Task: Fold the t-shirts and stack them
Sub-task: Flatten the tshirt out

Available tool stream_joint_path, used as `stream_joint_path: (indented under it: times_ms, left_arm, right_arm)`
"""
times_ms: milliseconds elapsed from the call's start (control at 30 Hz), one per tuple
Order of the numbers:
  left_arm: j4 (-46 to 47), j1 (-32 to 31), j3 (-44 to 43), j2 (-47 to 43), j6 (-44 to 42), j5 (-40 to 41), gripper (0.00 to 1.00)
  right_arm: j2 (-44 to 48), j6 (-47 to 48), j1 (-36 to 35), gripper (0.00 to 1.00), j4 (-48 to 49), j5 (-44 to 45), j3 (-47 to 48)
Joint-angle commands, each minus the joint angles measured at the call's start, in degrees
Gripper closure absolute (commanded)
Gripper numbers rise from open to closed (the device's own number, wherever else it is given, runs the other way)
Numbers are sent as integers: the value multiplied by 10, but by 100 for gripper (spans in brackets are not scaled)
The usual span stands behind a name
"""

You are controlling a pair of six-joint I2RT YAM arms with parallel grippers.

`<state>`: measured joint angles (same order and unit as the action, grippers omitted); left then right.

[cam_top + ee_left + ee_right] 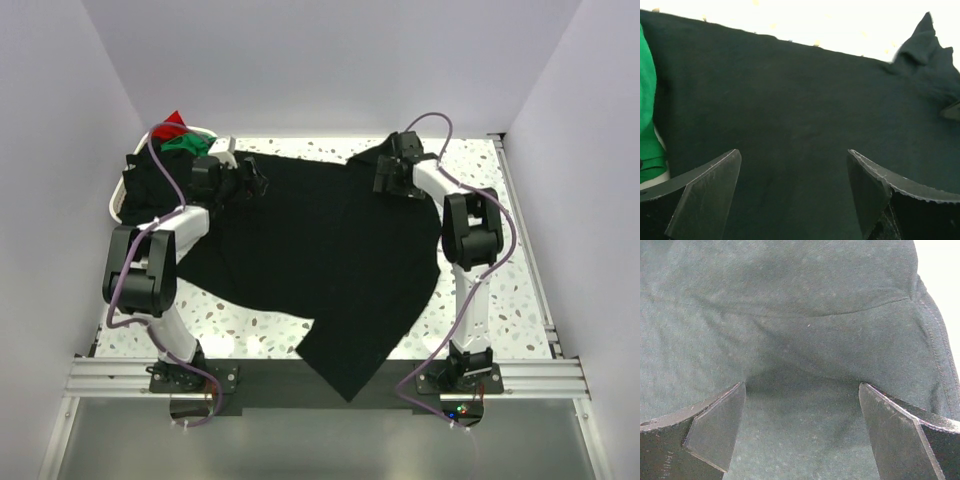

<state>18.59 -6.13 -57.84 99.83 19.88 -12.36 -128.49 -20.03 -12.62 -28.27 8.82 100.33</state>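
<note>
Black t-shirt lies spread across the table, its near corner hanging over the near edge. Left gripper and right gripper are both over its far edge, jaws wide apart, holding nothing. Green shirt and red shirt sit in the white basket, far left.

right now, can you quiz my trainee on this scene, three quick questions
1. True or false: the black t-shirt hangs over the table's near edge.
2. The left gripper is: A) shut on cloth, B) open above cloth, C) out of view.
3. What colour is the garment at the left edge of the left wrist view?
Key: 1 true; 2 B; 3 green.
</note>
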Motion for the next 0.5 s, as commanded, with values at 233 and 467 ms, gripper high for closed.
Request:
stream_joint_path:
  times_ms: [233, 467]
  left_arm:
    - [-13, -23, -73, 63, -37, -5, 9]
    - [-33, -36, -109, 111, -34, -6, 9]
  right_arm:
    - [-74, 3, 92, 1, -87, 35, 62]
    - [-57, -1, 109, 1, -105, 49, 77]
